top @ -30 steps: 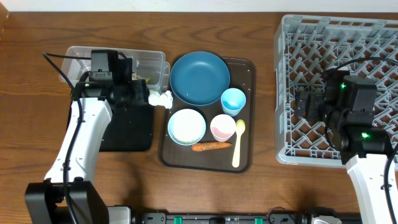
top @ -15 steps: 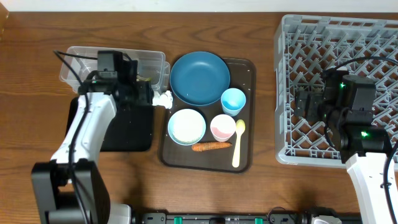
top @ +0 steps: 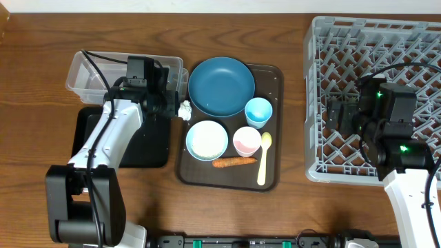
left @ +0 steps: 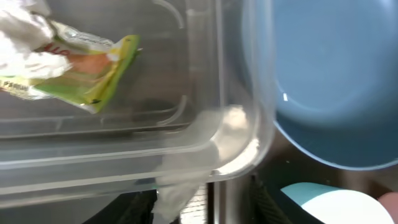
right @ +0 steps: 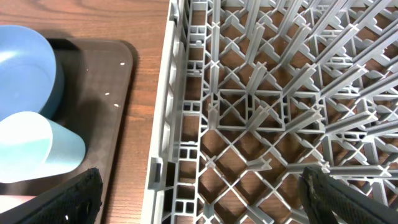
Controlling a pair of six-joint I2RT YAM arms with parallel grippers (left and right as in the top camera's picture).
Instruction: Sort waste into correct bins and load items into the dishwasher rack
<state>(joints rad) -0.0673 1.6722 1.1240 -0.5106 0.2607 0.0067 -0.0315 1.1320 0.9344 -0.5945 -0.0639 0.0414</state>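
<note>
Reaching up from lower left, left fingers (left: 134, 210) are hovering at the clear tub (top: 89, 72) corner beside crumpled tissue (top: 185, 108), grip indeterminable; right fingers (right: 68, 198) are hanging spread over the rack (top: 413, 41).

On the brown serving tray (top: 272, 83): two bowls (dark blue bowl (top: 221, 85), light blue bowl (top: 207, 140)), two cups (light blue cup (top: 258, 111), pink cup (top: 247, 141)), one spoon (top: 264, 160), one carrot piece (top: 234, 162). Left of it: one clear tub (top: 86, 76), one black tray (top: 155, 145), one yellow-green wrapper (left: 93, 74). Right: one rack (top: 413, 41).
</note>
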